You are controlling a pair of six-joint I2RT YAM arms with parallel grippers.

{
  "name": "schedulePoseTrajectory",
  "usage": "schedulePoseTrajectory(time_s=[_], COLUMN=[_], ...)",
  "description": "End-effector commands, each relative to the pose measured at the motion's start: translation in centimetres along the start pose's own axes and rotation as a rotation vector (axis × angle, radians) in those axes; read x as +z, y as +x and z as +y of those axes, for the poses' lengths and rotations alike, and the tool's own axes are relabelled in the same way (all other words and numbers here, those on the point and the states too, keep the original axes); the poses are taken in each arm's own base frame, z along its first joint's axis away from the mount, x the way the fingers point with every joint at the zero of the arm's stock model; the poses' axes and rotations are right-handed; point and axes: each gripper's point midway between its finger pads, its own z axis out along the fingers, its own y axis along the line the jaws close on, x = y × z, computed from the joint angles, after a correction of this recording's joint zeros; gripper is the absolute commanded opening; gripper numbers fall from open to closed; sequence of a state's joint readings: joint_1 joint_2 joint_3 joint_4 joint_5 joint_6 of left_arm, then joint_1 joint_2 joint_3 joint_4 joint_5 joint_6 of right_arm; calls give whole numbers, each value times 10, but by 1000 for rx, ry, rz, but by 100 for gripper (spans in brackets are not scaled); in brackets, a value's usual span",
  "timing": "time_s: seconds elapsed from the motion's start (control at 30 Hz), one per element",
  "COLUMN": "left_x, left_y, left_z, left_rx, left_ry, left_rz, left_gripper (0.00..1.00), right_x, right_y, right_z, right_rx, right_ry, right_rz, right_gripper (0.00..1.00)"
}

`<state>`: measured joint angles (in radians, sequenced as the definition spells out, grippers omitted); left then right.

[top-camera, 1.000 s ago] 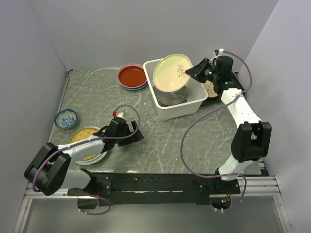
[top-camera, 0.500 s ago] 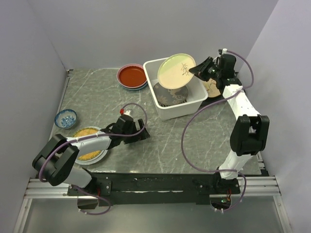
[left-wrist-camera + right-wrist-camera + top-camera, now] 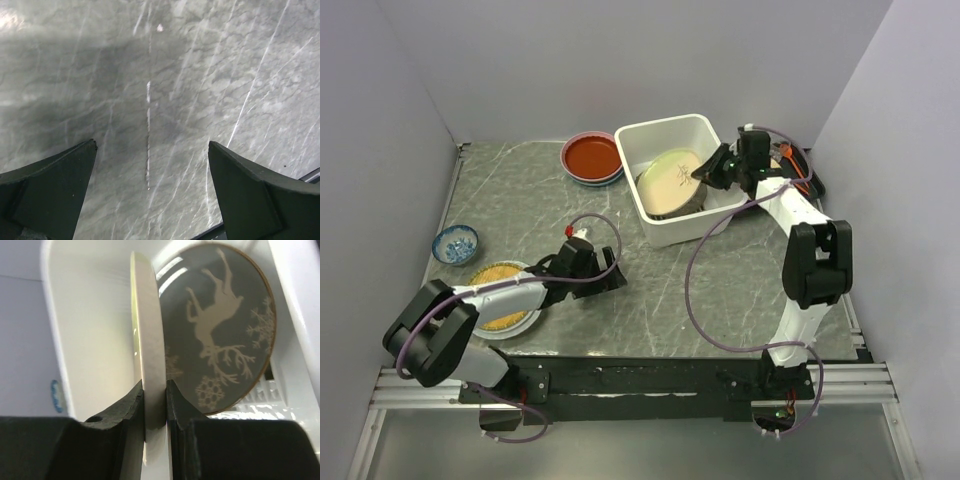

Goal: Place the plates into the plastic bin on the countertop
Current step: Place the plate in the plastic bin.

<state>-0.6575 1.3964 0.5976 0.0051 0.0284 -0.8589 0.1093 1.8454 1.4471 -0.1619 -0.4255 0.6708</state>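
A: Top view first. Where's the cream plate [image 3: 672, 175]?
B: Inside the bin [image 3: 665, 124], back of the counter just right of the middle, sitting low and tilted. R claw [image 3: 715, 170] is at the plate's 3 o'clock edge, clamped on the rim.
A: And the L claw [image 3: 605, 280]?
B: Mid-counter near the front, wide open, nothing in it. Yellow plate [image 3: 495, 275] is at its 9 o'clock, partly under that arm. Red plates [image 3: 592, 157] are at its 12, just beside the bin's 9 o'clock side. Blue bowl [image 3: 455, 244] is further left, not our job.
A: L wrist view?
B: Only bare counter btwn the spread fingers [image 3: 60, 180]. No plate in sight.
A: R wrist view?
B: Cream plate is edge-on, running 12 to 6, its bottom edge pinched tight btwn the two fingers [image 3: 120, 405]. Dark plate [image 3: 220, 330] w/ a pale deer lies at its 3 o'clock, face toward the cam, and the bin wall is at 9.
A: So what does the next move turn on?
B: My guess: the plate leans toward the dark one, so letting go should drop it that way, flat onto it. Can't tell if its far edge touches yet.
A: After that?
B: L arm is nearer the yellow plate; red plates lie about btwn both arms, closer to the bin.
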Motion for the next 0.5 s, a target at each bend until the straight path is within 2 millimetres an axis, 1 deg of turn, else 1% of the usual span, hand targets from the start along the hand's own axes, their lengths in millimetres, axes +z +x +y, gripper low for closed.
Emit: schedulePoseTrajectory(time_s=[0.0, 0.13, 0.2, 0.23, 0.3, 0.47], left_x=[-8, -10, -11, -12, -14, -19], left_y=[2, 5, 5, 6, 6, 9], left_z=[6, 8, 8, 10, 9, 11], left_rx=[0, -9, -13, -16, -27, -29], left_ry=[-22, -26, -22, -23, -16, -19], left_rz=[-9, -6, -7, -8, -15, -13], left_gripper=[99, 99, 99, 99, 99, 99], right_x=[-1, 3, 6, 7, 7, 8], right_y=[-14, -4, 2, 4, 9, 18], right_z=[27, 12, 2, -4, -12, -33], right_rx=[-54, -56, -51, -58, -58, -80], right_ry=[-47, 0, 35, 58, 88, 175], right_rz=[-60, -35, -15, -9, 4, 49], right_gripper=[3, 9, 11, 15, 19, 25])
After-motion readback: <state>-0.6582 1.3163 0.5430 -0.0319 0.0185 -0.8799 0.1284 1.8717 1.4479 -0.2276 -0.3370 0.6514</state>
